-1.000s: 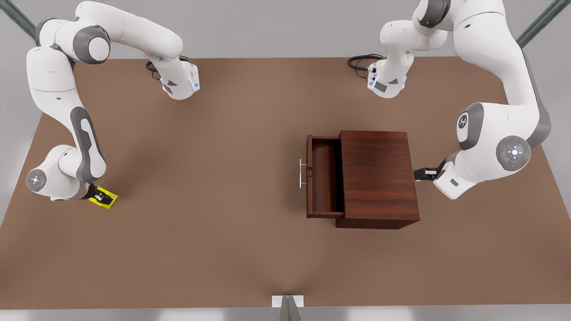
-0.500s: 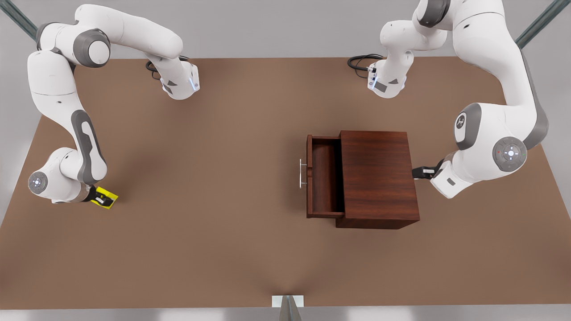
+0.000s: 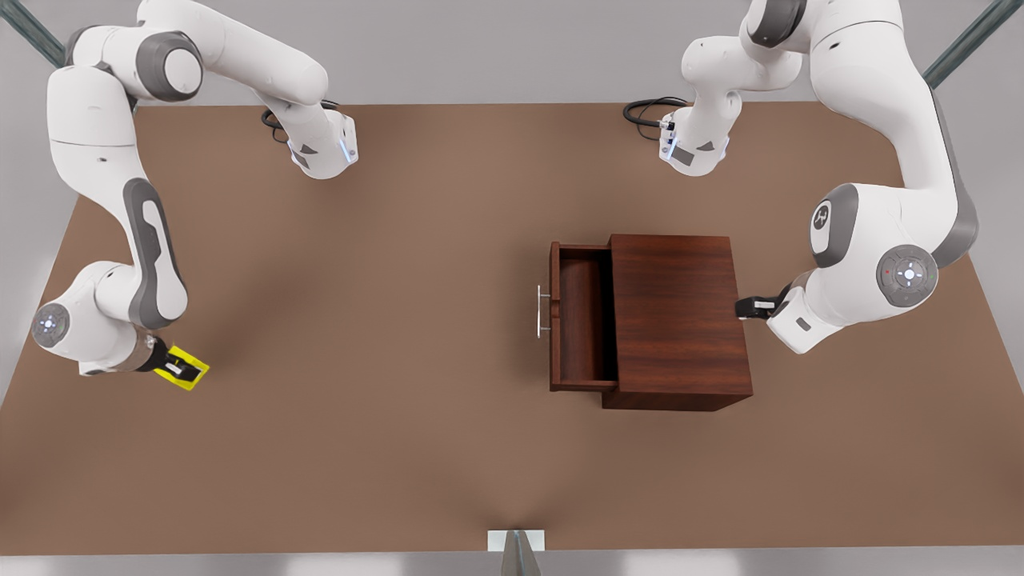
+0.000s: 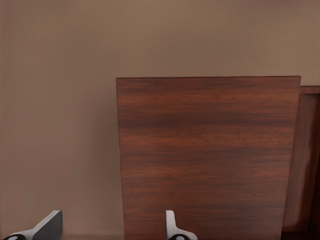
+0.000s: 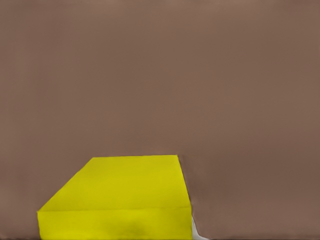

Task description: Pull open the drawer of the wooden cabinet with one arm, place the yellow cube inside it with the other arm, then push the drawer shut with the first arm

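Note:
The wooden cabinet (image 3: 678,320) stands right of the table's centre in the front view, and its top also shows in the left wrist view (image 4: 205,155). Its drawer (image 3: 586,320) is pulled out toward the front view's left, with nothing in it and its silver handle (image 3: 542,310) free. My left gripper (image 3: 748,308) is open at the cabinet's back side, at the front view's right, fingertips (image 4: 50,225) wide apart. At the front view's far left, my right gripper (image 3: 178,368) is shut on the yellow cube (image 3: 188,372), which looms close in the right wrist view (image 5: 120,200).
Both arm bases (image 3: 320,152) (image 3: 692,152) sit at the table's far edge with black cables beside them. Bare brown tabletop (image 3: 368,320) lies between the cube and the drawer. A small white-and-grey bracket (image 3: 516,544) sits at the near edge.
My right gripper has carried the yellow cube slightly toward the near edge and the front view's left. My left gripper has edged closer to the cabinet's back. The drawer has not moved.

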